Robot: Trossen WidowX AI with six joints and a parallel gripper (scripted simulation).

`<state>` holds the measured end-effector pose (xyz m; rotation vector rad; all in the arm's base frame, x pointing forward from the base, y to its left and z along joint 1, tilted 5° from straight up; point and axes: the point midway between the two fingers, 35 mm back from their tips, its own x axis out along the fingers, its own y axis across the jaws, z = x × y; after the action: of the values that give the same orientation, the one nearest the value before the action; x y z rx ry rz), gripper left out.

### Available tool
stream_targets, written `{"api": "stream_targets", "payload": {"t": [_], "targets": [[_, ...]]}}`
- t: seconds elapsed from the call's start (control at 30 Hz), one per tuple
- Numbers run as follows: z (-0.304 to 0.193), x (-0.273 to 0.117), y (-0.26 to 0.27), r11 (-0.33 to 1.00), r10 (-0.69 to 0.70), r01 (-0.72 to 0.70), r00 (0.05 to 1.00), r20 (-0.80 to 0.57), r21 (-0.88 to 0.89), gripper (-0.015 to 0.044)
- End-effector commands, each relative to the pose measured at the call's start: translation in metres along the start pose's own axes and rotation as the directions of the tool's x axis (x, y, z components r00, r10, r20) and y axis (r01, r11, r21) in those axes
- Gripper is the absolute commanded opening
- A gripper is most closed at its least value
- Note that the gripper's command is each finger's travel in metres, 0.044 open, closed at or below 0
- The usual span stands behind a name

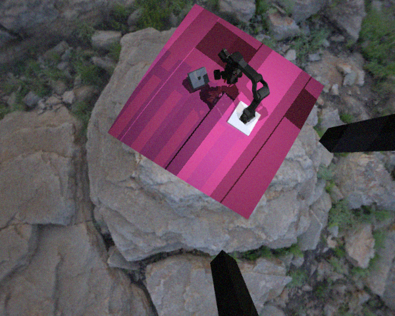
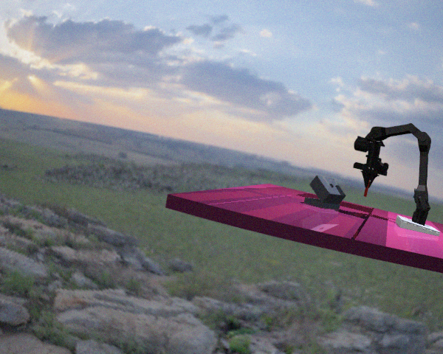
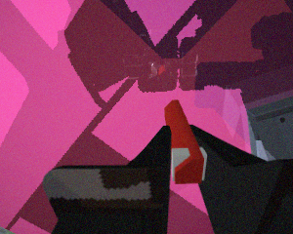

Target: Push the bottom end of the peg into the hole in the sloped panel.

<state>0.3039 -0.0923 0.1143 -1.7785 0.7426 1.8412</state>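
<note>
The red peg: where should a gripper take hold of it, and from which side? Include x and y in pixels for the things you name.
Grip the upper part of the red peg (image 2: pixel 365 190) (image 3: pixel 182 129), coming from above, as the gripper (image 2: pixel 368 184) (image 3: pixel 177 131) does now. It is slim and roughly upright, so this probably leaves its lower end free for the hole.

Black six-joint arm (image 1: pixel 256 78) (image 2: pixel 424 164), raised from its base, bent over at the top and descending to the wrist. The gripper (image 1: pixel 229 81) (image 2: pixel 368 185) (image 3: pixel 177 131) points downward, its fingers closed on a slender object between the jaws. Directly above the jaws, the wrist (image 2: pixel 373 152) appears nearly upright, though its dark parts merge in the exterior view.
</note>
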Motion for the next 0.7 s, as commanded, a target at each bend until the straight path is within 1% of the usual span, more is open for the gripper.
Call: {"api": "stream_targets", "payload": {"t": [0.0, 0.67], "targets": [[0.000, -0.003, -0.004, 1.000, 0.000, 0.000, 1.000, -0.012, -0.010, 0.0000], [0.000, -0.013, -0.031, 0.997, 0.006, -0.014, 0.993, -0.116, -0.070, 0.0000]]}}
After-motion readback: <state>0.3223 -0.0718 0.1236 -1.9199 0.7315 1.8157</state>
